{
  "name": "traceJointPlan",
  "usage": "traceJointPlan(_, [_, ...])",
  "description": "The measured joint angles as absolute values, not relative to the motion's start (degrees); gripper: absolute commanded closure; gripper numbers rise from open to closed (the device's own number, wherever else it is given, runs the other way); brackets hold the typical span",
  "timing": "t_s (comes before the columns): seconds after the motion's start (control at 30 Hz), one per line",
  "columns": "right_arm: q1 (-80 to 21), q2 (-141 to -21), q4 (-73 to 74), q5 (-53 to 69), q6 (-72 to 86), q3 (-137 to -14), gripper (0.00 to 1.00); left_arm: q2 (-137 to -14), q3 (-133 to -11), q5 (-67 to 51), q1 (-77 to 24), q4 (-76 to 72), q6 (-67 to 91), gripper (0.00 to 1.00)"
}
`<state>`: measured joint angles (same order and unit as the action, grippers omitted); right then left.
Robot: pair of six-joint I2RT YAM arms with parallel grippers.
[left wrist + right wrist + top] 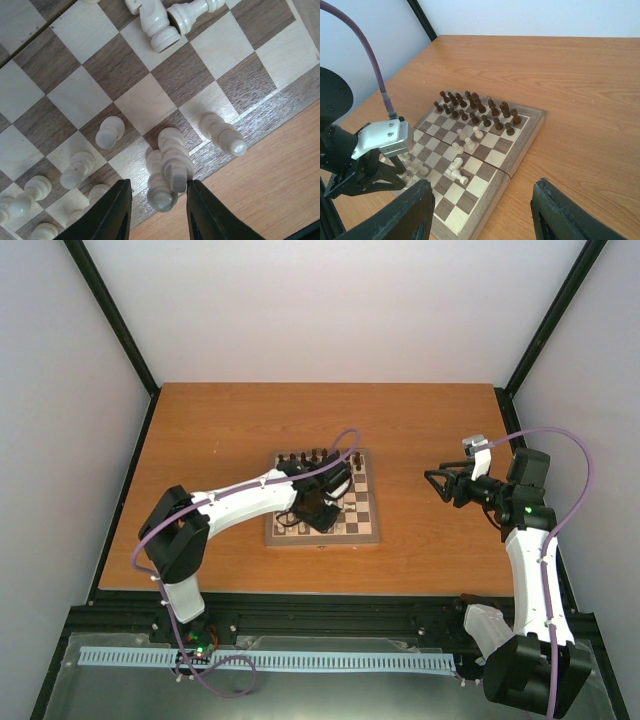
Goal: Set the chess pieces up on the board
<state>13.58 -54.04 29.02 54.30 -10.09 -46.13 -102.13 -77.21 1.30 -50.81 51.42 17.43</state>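
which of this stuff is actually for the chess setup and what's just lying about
For the job:
small square wooden chessboard
dark brown turned wooden pieces
pale cream turned wooden pieces, some toppled
left gripper
right gripper

Just there:
purple cable
pale blue slotted strip
orange-brown wooden table

Checkered board (pixel 496 158) lies flat — dark pieces (pixel 476 109) ranked along one edge, cream pieces (pixel 170 155) scattered — several toppled.
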Motion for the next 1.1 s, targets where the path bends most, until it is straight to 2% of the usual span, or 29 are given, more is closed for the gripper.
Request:
traceJointPlan(0.2, [13.58, -54.04, 29.02, 54.46, -10.09, -46.13, 0.46, -100.31, -75.33, 2.52, -50.92, 50.02, 17.28, 0.68])
traceJointPlan(0.27, [13.58, -54.04, 29.02, 54.48, -10.09, -46.13, 0.46, -98.78, -73.8, 2.87, -50.98, 48.8, 17.21, 0.62])
traceJointPlan(0.37, [13.58, -54.04, 29.02, 54.5, -10.07, -46.13, 0.46, -95.44, -71.07, 2.76, -51.09, 47.31, 16.36, 0.61])
traceJointPlan(1.1, [13.58, -54.04, 29.21, 54.54, -10.11, -46.13, 0.46, -97.67, -69.82, 4.21, -52.58, 43.64, 14.31, 0.77])
